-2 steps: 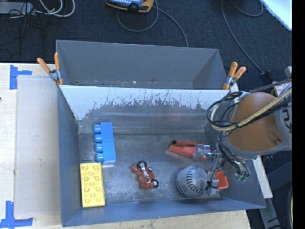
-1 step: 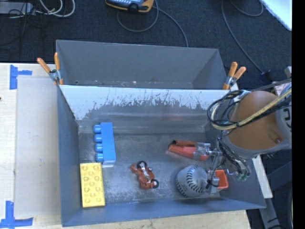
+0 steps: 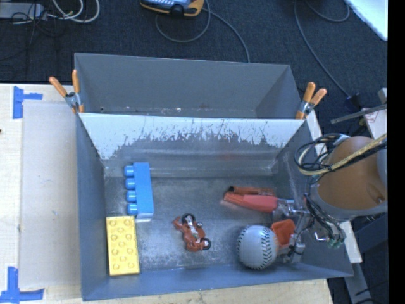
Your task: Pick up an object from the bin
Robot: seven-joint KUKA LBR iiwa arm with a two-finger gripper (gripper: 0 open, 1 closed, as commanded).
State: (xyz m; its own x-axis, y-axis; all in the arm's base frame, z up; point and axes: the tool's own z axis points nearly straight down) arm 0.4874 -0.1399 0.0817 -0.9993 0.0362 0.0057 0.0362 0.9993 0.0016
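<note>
Hovering my pincer (image 3: 295, 234) at near right of grey metal bin (image 3: 190, 87), just beside grey stitched ball (image 3: 256, 247). Whether pincer is released or clenched, I cannot tell. Judging approach step; next needing centring over ball.

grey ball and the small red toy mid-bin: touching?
Apart. The camera view shows a strip of bare bin floor between the grey ball and the small red toy.

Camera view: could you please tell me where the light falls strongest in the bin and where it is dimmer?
In the camera view, the bin's sloped back wall is brightest, almost washed pale; the floor below it is a duller grey; the blue brick shows a whitish sheen at its near end; the grey ball is lit on top and shaded underneath.
</note>
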